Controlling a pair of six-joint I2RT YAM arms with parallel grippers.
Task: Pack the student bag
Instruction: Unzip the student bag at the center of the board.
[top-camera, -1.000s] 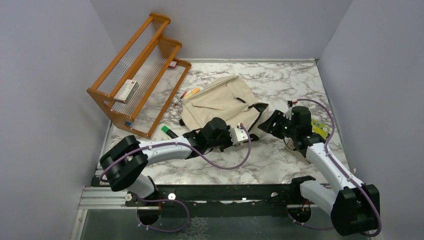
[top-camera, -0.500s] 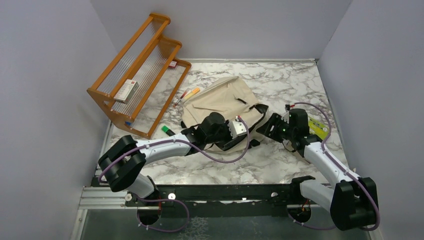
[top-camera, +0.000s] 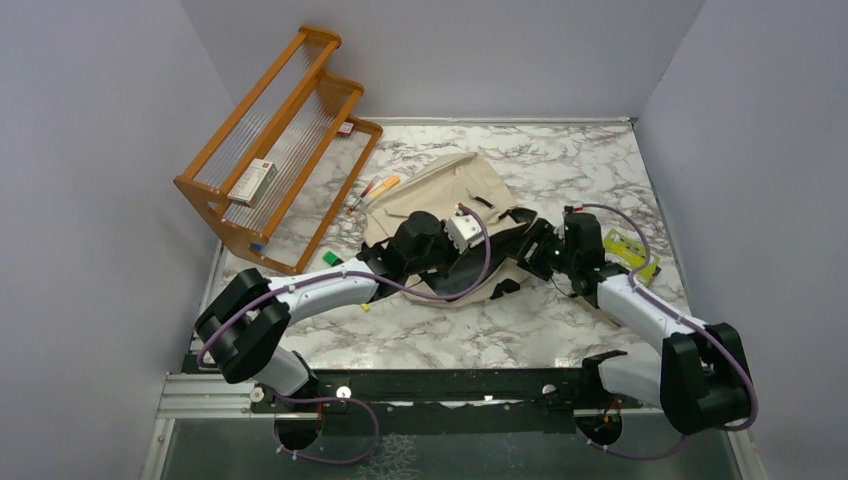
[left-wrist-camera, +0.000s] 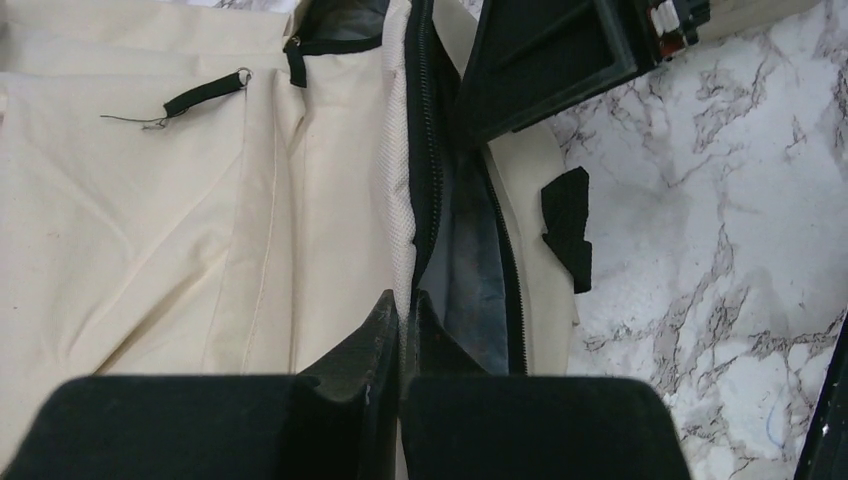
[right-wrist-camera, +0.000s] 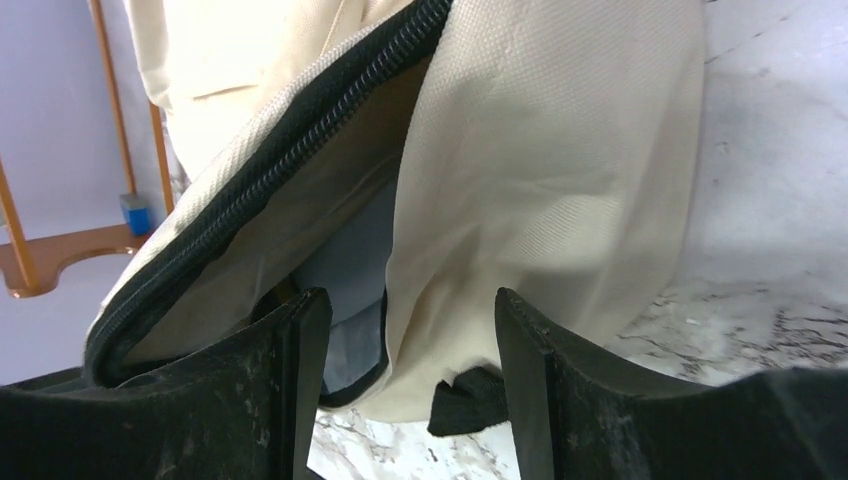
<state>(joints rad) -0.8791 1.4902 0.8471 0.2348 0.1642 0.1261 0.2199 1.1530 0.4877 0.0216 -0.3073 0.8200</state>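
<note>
On the grey-veined marble table (top-camera: 580, 160), the soft cream canvas backpack with black zips (top-camera: 430, 195) lay slumped; the left gripper (left-wrist-camera: 403, 303) pinched its zipper rim, jaws pressed together, apparently lifting the mouth wide; the right gripper (right-wrist-camera: 405, 305) straddled the opposite lip, jaws spread.

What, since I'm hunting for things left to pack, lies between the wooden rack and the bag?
In the top view, a few pens and a green-capped marker lie between the wooden rack and the student bag.
</note>
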